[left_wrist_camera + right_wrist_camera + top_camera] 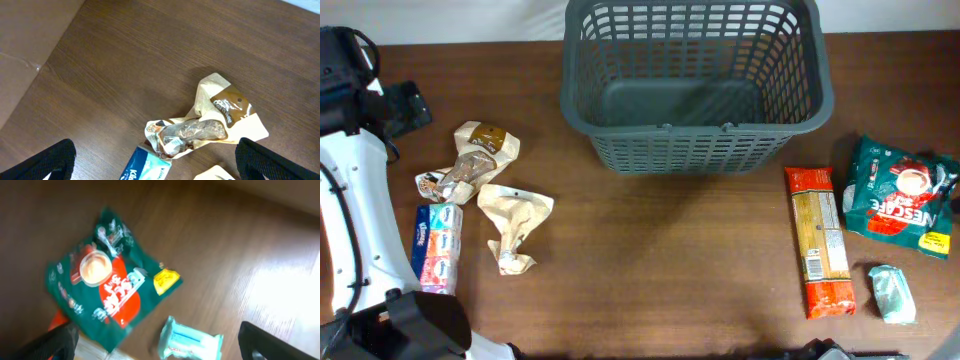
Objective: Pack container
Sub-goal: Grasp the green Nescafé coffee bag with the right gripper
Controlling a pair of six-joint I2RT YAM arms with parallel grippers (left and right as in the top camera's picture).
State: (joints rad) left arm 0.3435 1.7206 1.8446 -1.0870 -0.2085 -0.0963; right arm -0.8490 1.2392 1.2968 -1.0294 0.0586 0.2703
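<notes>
The container, a large dark grey slotted basket, stands empty at the back middle of the table. On the left lie a brown-and-beige snack packet, a crumpled beige packet and a blue Kleenex pack. On the right lie a long orange pasta packet, a green Nescafe bag and a small pale green packet. My left gripper is open above the snack packet and Kleenex pack. My right gripper is open above the Nescafe bag and the pale green packet.
My white left arm runs along the table's left edge. The table's left edge and a lighter floor show in the left wrist view. A bright patch of glare shows on the table in the right wrist view.
</notes>
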